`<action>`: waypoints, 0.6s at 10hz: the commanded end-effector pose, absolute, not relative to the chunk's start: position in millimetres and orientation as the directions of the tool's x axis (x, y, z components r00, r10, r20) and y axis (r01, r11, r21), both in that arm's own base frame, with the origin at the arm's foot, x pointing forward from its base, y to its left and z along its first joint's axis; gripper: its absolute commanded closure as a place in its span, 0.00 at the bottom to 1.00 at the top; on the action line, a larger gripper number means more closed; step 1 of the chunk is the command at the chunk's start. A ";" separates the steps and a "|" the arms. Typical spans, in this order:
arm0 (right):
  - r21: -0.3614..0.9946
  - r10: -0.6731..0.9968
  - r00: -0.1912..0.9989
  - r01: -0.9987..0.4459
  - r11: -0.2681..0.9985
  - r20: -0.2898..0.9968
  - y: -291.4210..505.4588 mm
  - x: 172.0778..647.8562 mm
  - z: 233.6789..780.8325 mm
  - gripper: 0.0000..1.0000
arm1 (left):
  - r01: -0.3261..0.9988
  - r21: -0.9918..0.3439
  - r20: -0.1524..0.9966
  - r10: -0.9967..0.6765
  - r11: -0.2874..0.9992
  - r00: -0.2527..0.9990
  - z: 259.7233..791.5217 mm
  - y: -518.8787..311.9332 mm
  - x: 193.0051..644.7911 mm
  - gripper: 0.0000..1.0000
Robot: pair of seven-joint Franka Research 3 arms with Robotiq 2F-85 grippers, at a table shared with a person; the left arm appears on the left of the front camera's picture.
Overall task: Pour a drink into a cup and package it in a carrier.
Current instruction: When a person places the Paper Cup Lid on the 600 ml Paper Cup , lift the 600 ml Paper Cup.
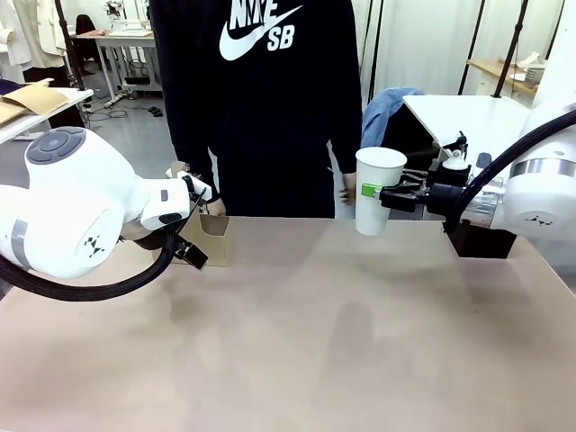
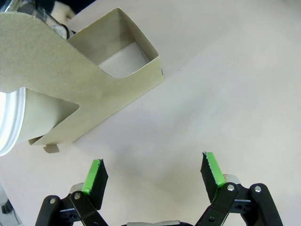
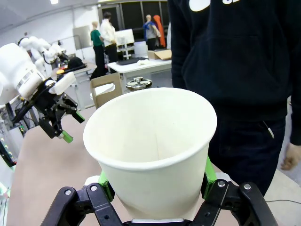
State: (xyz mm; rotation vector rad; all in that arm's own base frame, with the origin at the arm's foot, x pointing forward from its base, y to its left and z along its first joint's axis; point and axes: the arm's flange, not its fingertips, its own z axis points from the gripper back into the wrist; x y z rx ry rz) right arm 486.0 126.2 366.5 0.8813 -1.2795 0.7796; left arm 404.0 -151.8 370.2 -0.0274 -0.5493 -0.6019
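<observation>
One white paper cup (image 1: 379,189), upright and clear of the table (image 1: 315,342), clamped at mid-wall between the green pads (image 3: 210,174) of the right gripper (image 1: 389,193); jaws closed against its sides, mouth up, inner wall plain white in the right wrist view. Across the table, toward the robot's left and near the far edge, tan cardboard carrier (image 2: 117,94) standing on the surface: one pocket open, the other taken by a second white cup (image 2: 9,122), handle upright between the two. Just short of the carrier, left gripper (image 2: 153,162), jaws spread wide with nothing between them, not touching the cardboard. Behind the far edge, person in a black hooded top (image 1: 270,108), one hand (image 1: 346,193) hanging just beside the held cup. Black box (image 1: 477,238) on the table below the right arm's wrist.
</observation>
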 end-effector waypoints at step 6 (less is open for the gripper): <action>0.107 0.011 0.127 -0.879 0.465 0.992 128.4 486.5 369.0 0.20 | 0.545 0.131 0.499 -0.530 0.828 0.686 370.4 -151.4 403.8 0.00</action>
